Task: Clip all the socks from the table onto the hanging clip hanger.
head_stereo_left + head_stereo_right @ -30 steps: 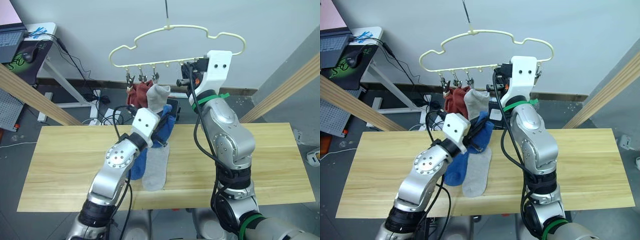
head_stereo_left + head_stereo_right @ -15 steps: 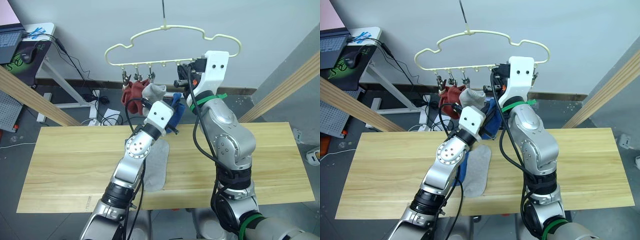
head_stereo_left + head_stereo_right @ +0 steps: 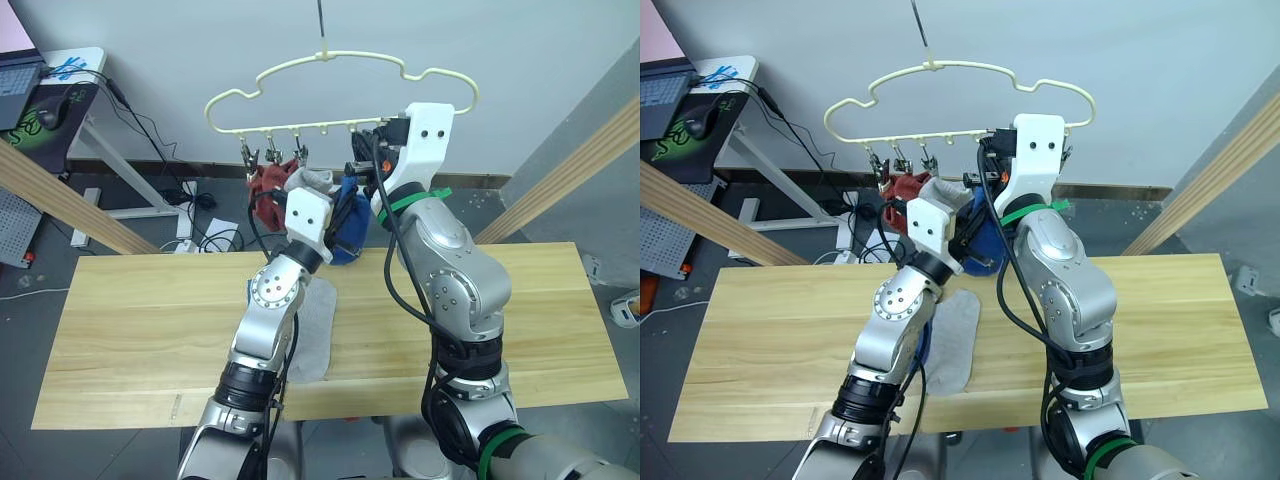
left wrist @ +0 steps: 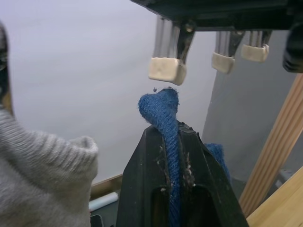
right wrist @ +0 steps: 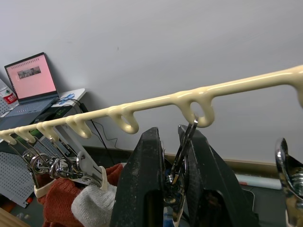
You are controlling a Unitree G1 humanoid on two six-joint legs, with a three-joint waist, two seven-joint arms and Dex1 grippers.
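My left gripper (image 4: 171, 156) pinches a fuzzy blue knit sock (image 4: 163, 111). My right gripper (image 5: 173, 163), matt black plastic, squeezes a shiny metal clip (image 5: 181, 156) under the hanger's (image 5: 156, 101) glossy cream-coated wire.

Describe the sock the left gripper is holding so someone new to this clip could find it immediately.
Start at the pale-yellow clip hanger hanging over the far edge of the table. Just beneath its row of clips, beside the rust-red socks and the grey sock already hanging, the left gripper pinches a blue sock up toward an open clip. It is the only blue one raised there, and it is not yet clipped.
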